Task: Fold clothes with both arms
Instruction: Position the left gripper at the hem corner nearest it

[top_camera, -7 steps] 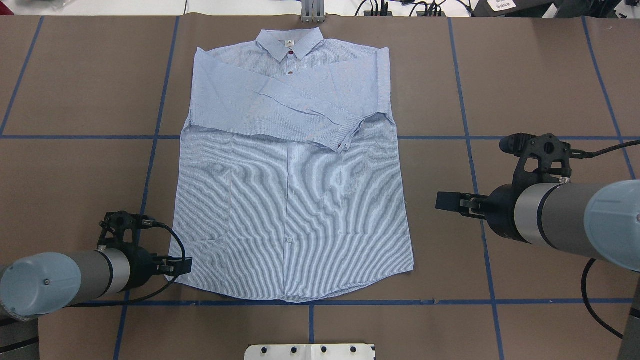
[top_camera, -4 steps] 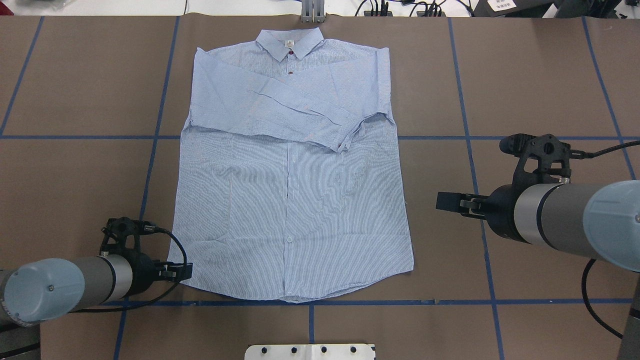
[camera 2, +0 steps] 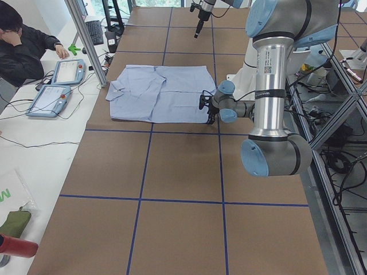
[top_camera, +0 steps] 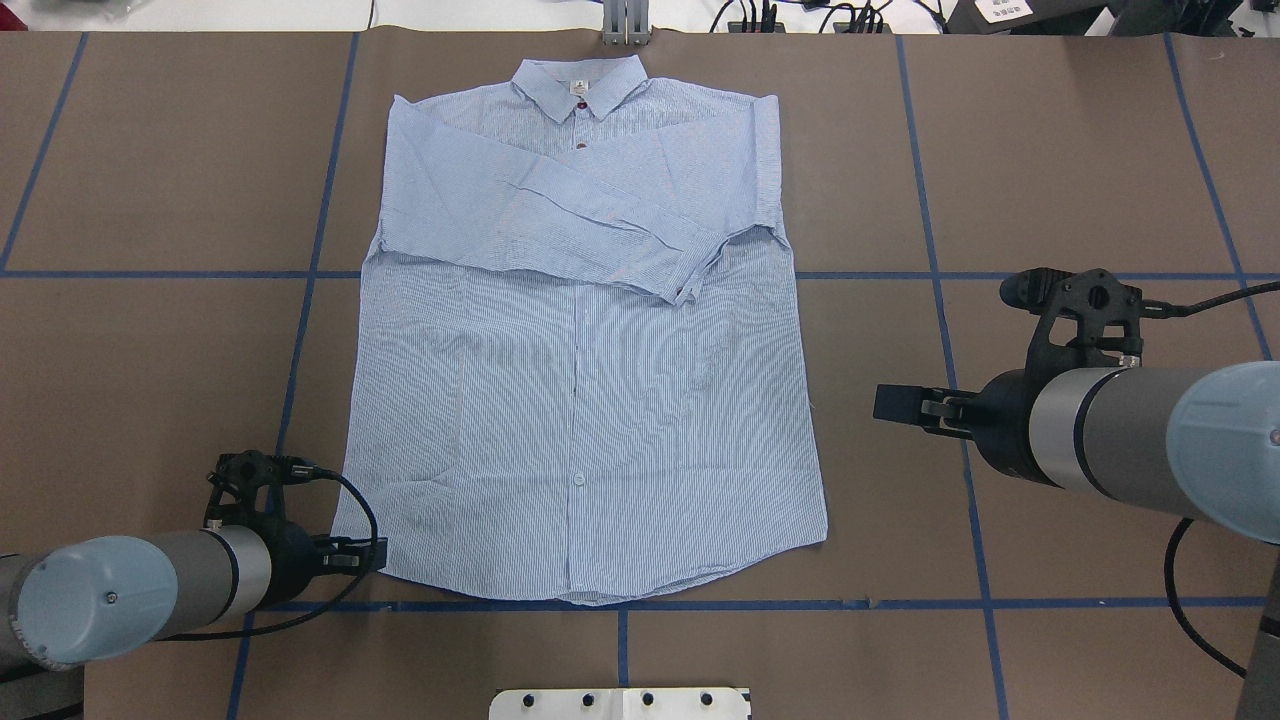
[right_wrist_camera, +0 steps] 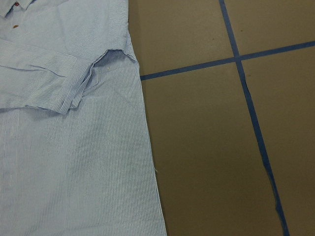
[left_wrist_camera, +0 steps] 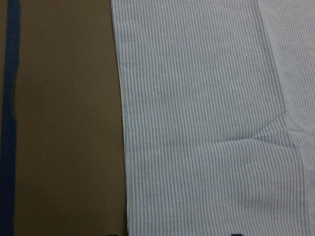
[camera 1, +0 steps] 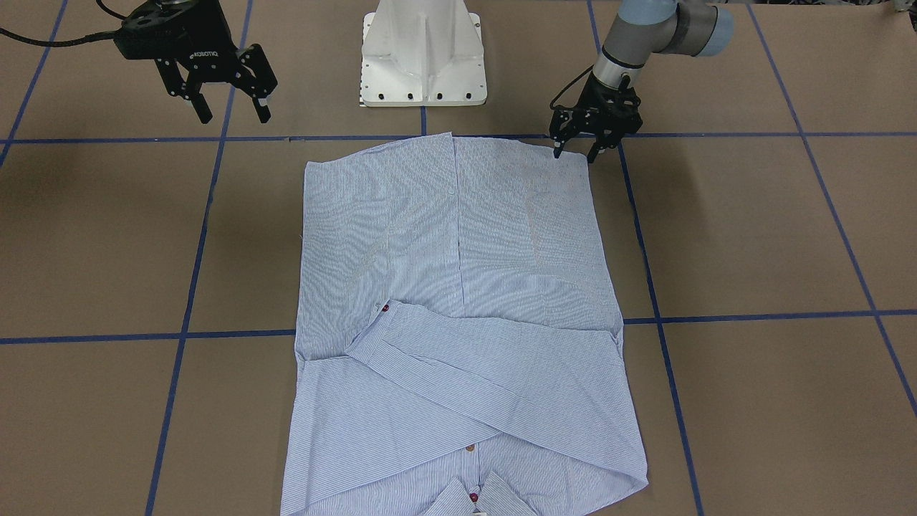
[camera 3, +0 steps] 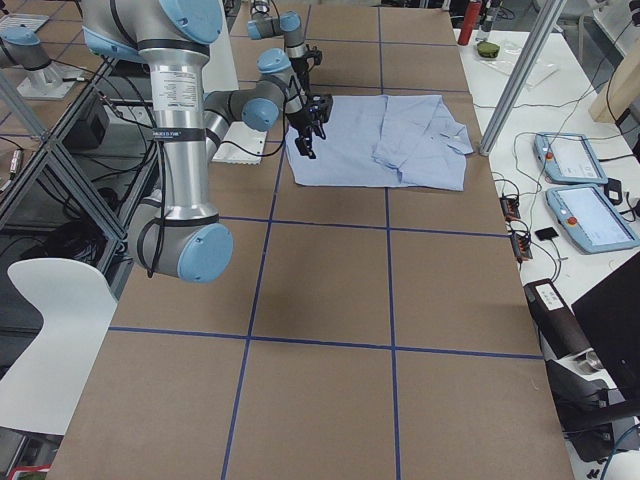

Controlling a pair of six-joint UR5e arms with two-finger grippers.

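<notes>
From across the worktop, the light blue, finely striped long-sleeved button-up shirt (camera 1: 458, 236) lies flat on the brown paper-covered worktop (camera 1: 752, 229). Its hem is towards the white pedestal base (camera 1: 423, 57) and its collar is at the far end from the robot. Both sleeves are folded across the chest. The left gripper (camera 1: 574, 155) stands low at the hem corner with its black fingers spread apart; I cannot tell whether they touch the cloth. The right gripper (camera 1: 233, 113) hangs above bare worktop, jaws wide open and holding nothing, well apart from the shirt.

From overhead, the shirt sits in the middle of the blue tape grid (top_camera: 620, 604). The left gripper is at the shirt's near left hem corner, and the right gripper is off its right side, pointing towards it.

From the left end, a person in a dark sleeve (camera 2: 26, 48) sits at a white side table beside two tablets (camera 2: 57, 86).

From the right end, the near arm holds its gripper beside the shirt's near edge.

The left wrist camera looks straight down on the shirt's side edge, striped cloth beside brown paper.

The right wrist camera shows the other side edge, a folded cuff and crossed tape lines.
</notes>
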